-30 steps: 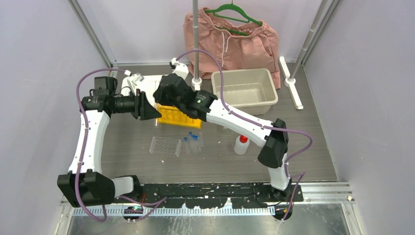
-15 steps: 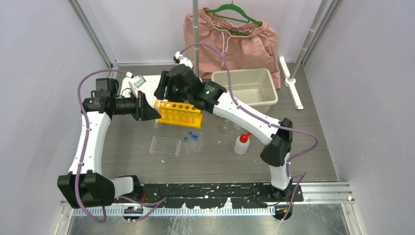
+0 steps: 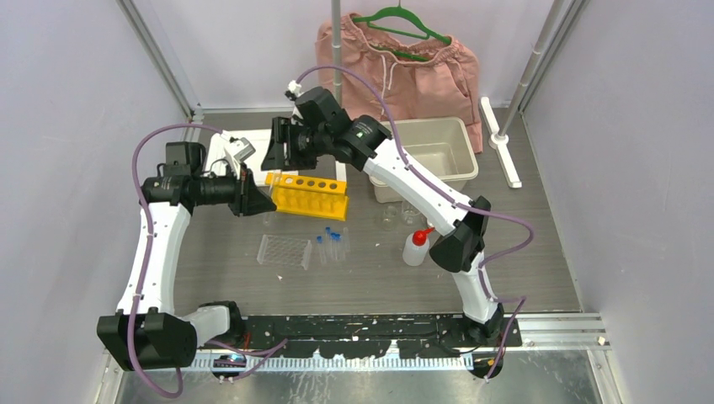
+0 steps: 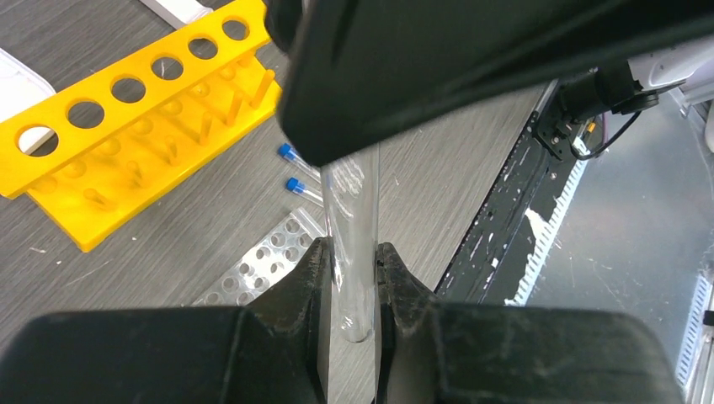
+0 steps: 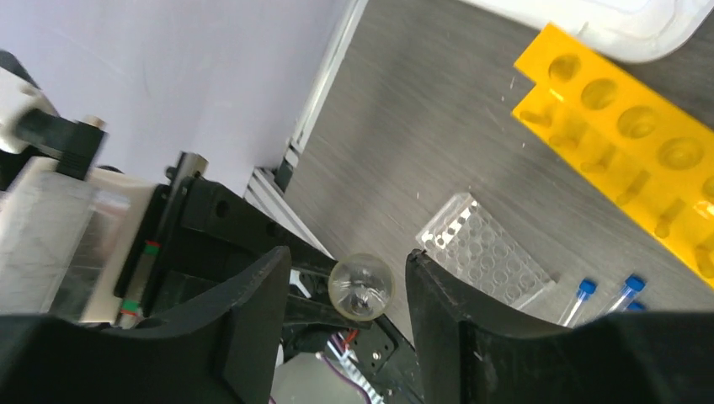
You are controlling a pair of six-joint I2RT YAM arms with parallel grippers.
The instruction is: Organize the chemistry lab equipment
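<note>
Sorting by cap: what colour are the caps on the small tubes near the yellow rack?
Blue; the small tubes show clearest in the left wrist view.

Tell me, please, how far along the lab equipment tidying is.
Barely started: the yellow test-tube rack shows only empty holes. In hand: the left gripper is shut on a clear test tube. Left: blue-capped tubes, clear well tray, small beakers and squeeze bottle sit unsorted.

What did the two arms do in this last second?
The right pincer turned but stayed close to the back of the yellow rack. The left pincer kept hold of its clear tube. The rack, blue-capped tubes, tray and squeeze bottle stayed put.
</note>
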